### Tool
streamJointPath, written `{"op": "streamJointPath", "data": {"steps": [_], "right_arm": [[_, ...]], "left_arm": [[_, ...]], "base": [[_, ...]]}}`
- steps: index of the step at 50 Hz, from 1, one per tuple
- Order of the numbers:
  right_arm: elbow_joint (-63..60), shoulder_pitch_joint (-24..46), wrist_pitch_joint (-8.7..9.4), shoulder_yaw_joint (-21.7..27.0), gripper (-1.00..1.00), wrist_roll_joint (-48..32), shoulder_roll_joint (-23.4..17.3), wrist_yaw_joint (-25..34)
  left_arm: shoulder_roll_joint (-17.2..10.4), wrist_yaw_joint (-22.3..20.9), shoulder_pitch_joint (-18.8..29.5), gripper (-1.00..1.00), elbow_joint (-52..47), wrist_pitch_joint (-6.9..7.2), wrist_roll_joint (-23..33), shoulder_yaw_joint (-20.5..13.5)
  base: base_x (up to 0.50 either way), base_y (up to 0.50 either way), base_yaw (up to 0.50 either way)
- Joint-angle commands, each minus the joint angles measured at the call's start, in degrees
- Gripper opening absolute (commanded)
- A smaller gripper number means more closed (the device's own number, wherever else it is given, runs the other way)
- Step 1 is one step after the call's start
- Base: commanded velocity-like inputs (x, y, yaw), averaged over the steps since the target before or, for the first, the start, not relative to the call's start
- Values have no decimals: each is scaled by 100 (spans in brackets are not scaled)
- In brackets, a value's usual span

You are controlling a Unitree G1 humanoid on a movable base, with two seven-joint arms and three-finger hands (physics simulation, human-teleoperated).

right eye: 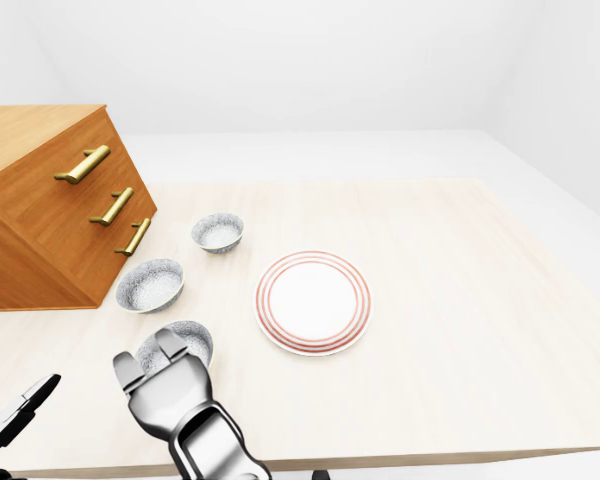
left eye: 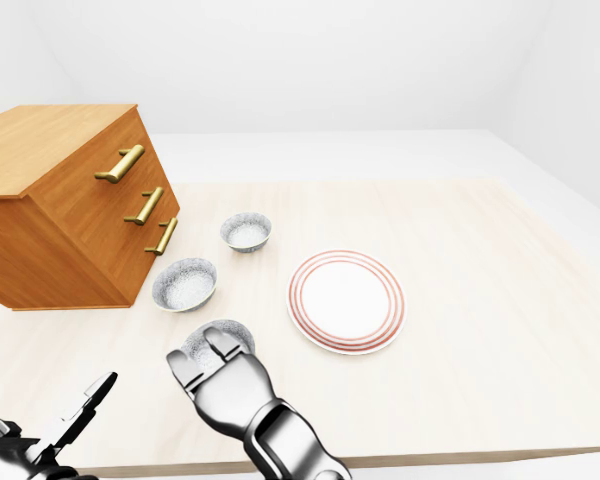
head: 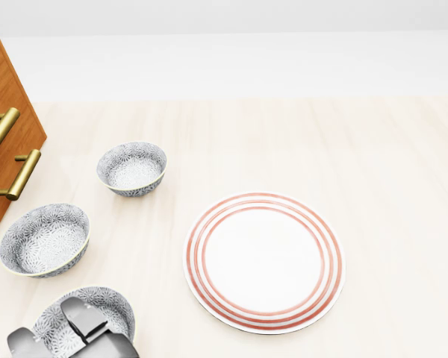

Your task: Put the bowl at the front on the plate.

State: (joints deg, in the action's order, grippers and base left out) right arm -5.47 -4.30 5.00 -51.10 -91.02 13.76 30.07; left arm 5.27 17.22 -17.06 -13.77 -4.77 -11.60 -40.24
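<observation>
Three small grey-patterned ceramic bowls stand in a slanting row on the pale wooden table [left eye: 500, 300], beside a tilted orange-brown wooden drawer chest with brass handles [left eye: 70, 210]. The one lowest in the views, the nearest patterned bowl [head: 97, 306], is the task's thing; it sits at the bottom left of the head view, well left of the round white plate with red rim rings [head: 263, 261]. The right hand [left eye: 212, 362], black and white with two fingers, hovers over this bowl's near rim with its fingers [head: 82, 317] spread around the edge; whether they touch it I cannot tell. The left hand [left eye: 75, 415] shows low at the left-eye view's left, its fingers apart and holding nothing.

To do the grasp well, I judge one finger should settle inside the rim and the other outside the wall before closing, then the bowl should be lifted level. The bowl stands upright, mouth up; being round, it has no long axis.
</observation>
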Motion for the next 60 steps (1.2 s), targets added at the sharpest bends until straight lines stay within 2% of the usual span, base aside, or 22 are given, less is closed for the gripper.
{"op": "streamJointPath", "data": {"steps": [1, 7, 10, 12, 17, 22, 26, 27, 28, 31, 34, 40, 46, 52, 54, 57, 58, 60], "right_arm": [[-37, -24, 0, 87, 100, 81, -39, -83], [-48, -5, 0, 90, 100, 54, -36, -41], [-47, -17, 0, 131, 100, 53, -24, -15], [16, -19, 0, 151, 100, 44, -14, -5], [68, -50, 0, 234, 100, 273, -33, -102], [62, -45, 0, 257, 100, 328, -31, -95], [-23, -1, 0, 289, 100, 248, -51, 78], [-12, 26, 0, 286, 100, 220, -29, 126], [11, 42, 0, 296, 100, 222, -13, 147], [105, 79, 0, 380, 100, 335, 27, 128], [185, 138, 0, 436, 100, 383, 79, 143], [220, 154, 0, 518, 100, 435, 158, 148], [498, 197, 0, 562, 100, 599, 199, 52], [765, 279, 0, 638, 100, 703, 216, -19], [774, 299, 0, 639, 100, 606, 216, 71], [805, 289, 0, 647, 100, 503, 217, 152], [791, 267, 0, 652, 100, 481, 209, 166], [791, 237, 0, 639, 100, 423, 194, 218]], "left_arm": [[-10, 5, 12, 100, 68, -23, 12, 17], [-14, 20, 11, 100, 70, -23, 19, 34], [-4, 6, -18, 100, -29, 33, 1, 8], [-13, 20, 22, 100, 55, -7, 26, 17], [-15, 24, 11, 100, 7, 50, 14, 0], [-12, 17, 3, 100, 8, 36, 17, 4], [-7, 24, -4, 100, -59, 108, 16, -10], [-13, 28, 34, 100, 46, 25, 42, 4], [-20, 37, 39, 100, 68, 10, 44, 12], [-21, 49, 1, 100, -38, 101, 16, 10], [-1, 22, -1, 100, -24, 58, 24, 1], [-18, 37, 12, 100, -21, 90, 13, 4], [-34, 32, 32, 100, 48, 36, 5, 7], [10, -19, -27, 100, -131, 139, -27, -33], [-2, -12, 28, 100, 18, 34, 4, -12], [-14, 3, 22, 100, 13, 42, -10, 3], [-10, -1, -2, 100, -48, 88, -28, -4], [-14, -1, 18, 100, 1, 54, -20, -1]], "base": [[0, 0, 0], [0, 0, 0], [0, 0, 0], [0, 0, 0], [0, 0, 0], [0, 0, 0], [0, 0, 0], [0, 0, 0], [0, 0, 0], [0, 0, 0], [0, 0, 0], [0, 0, 0], [0, 0, 0], [0, 0, 0], [0, 0, 0], [0, 0, 0], [0, 0, 0], [0, 0, 0]]}}
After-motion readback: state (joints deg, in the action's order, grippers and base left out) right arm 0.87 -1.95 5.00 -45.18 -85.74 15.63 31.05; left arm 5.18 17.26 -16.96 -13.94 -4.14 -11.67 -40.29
